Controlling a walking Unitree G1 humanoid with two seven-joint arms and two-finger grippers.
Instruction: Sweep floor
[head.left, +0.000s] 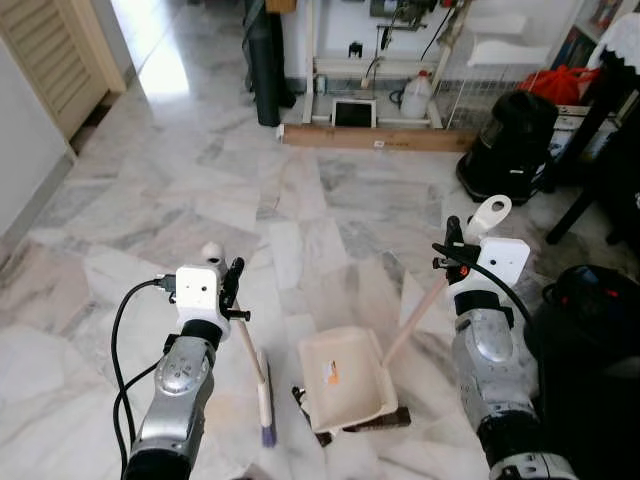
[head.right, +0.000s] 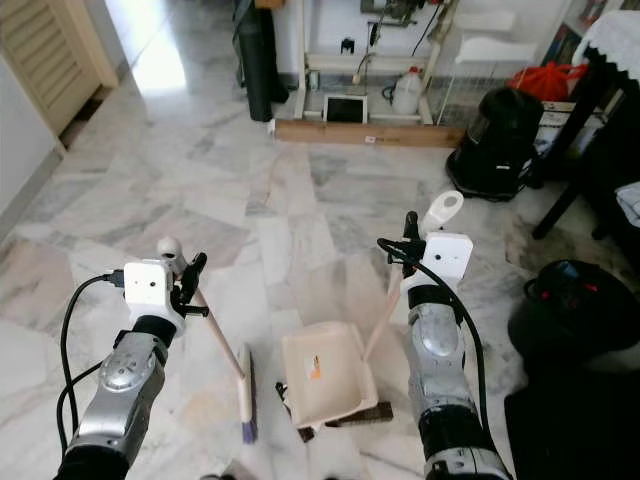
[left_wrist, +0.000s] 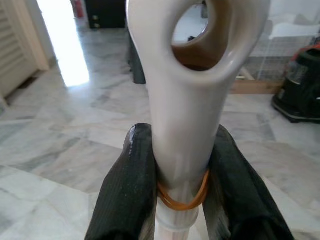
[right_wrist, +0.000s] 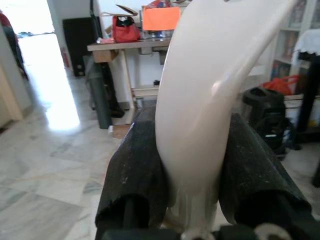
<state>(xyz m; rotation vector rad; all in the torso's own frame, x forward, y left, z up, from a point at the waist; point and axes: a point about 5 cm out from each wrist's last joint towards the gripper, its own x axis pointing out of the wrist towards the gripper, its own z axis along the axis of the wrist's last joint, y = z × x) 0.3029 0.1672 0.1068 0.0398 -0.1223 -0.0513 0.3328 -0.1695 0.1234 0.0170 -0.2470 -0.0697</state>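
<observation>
My left gripper is shut on the cream handle of a small broom, whose purple-tipped brush head rests on the marble floor. The left wrist view has the looped handle end clamped between both black fingers. My right gripper is shut on the long handle of a cream dustpan, which lies flat on the floor just right of the brush. In the right wrist view the pale handle sits between the fingers. A dark scrap lies at the pan's near edge.
A black vacuum and dark table legs stand at the right. A black bin is close beside my right arm. A wooden plank, a shelf unit and a white jug line the far wall. A louvred door is left.
</observation>
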